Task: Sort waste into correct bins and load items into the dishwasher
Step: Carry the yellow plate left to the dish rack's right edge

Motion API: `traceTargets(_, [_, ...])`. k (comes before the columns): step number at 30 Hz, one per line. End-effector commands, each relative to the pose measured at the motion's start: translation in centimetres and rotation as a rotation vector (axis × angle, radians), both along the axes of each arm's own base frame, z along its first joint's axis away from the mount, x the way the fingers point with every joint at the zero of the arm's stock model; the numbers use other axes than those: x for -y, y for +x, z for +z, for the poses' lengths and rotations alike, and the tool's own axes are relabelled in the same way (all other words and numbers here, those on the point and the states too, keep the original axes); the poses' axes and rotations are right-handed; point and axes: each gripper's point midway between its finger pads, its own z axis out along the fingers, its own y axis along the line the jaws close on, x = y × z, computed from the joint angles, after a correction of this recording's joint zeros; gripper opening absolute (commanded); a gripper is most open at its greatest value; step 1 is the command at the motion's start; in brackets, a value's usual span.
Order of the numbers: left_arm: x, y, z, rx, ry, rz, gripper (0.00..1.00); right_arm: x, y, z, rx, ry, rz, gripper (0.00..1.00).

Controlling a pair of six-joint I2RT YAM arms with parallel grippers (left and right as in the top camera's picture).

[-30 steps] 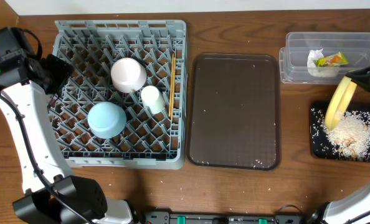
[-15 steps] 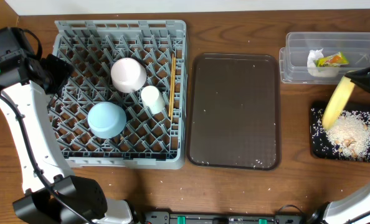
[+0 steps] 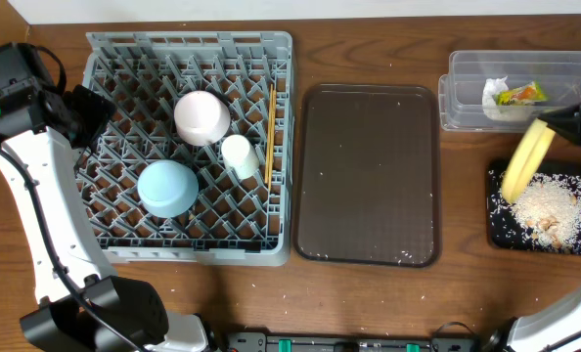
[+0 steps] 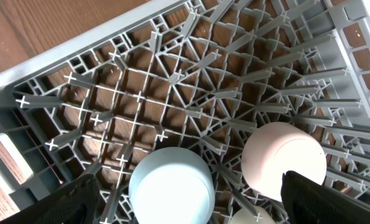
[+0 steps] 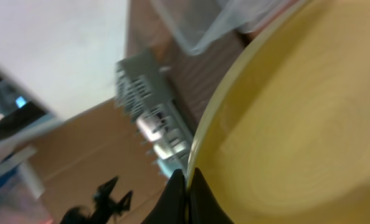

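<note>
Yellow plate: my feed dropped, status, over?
Right gripper shut on yellow plate, tilted over black tray. Left gripper open over dish rack. Nothing in the way.

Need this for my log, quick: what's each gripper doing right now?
Left gripper: open, holding nothing.
Right gripper: shut on the yellow plate.

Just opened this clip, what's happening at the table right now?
The right gripper is shut on the yellow plate, holding it tilted on edge over the black tray, where the crumbs lie in a pile. The left gripper hangs open above the dish rack, which already has the pink bowl, blue bowl, white cup and chopsticks. The tissue and wrapper sit in the clear tub.
</note>
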Motion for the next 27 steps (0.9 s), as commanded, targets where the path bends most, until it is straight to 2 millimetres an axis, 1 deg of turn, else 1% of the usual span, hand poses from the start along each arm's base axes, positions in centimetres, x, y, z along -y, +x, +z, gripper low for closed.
traceTargets(1, [-0.1,-0.1,-0.1,-0.005,-0.001,0.012,0.93,-3.8,1.3,4.4,0.197,0.146,0.084,0.02])
traceTargets(3, [-0.1,-0.1,-0.1,-0.005,-0.001,0.011,0.93,-5.4,2.3,5.1,0.221,0.167,0.112,0.01])
traceTargets(6, [-0.1,-0.1,-0.1,-0.005,-0.001,0.011,0.93,-8.5,4.1,5.6,0.241,0.173,0.160,0.02])
traceTargets(9, [-0.1,-0.1,-0.1,-0.005,-0.001,0.011,0.93,-12.3,6.0,6.7,0.306,0.175,0.228,0.02])
traceTargets(12, [-0.1,-0.1,-0.1,-0.005,-0.001,0.012,0.93,-16.6,7.6,8.7,0.391,0.192,0.294,0.02])
traceTargets(14, [-0.1,-0.1,-0.1,-0.005,-0.001,0.011,0.93,-19.4,8.2,10.4,0.456,0.211,0.338,0.02])
traceTargets(16, [-0.1,-0.1,-0.1,-0.005,-0.001,0.011,0.94,-22.0,8.3,11.9,0.501,0.237,0.379,0.02])
traceTargets(19, [-0.1,-0.1,-0.1,-0.005,-0.001,0.012,0.94,-25.1,8.3,13.4,0.555,0.249,0.406,0.01])
traceTargets(22, [-0.1,-0.1,-0.1,-0.005,-0.001,0.011,0.93,-27.8,8.9,13.7,0.600,0.206,0.377,0.02])
traceTargets(27, [-0.1,-0.1,-0.1,-0.005,-0.001,0.011,0.93,-31.7,10.4,12.8,0.709,0.081,0.321,0.01])
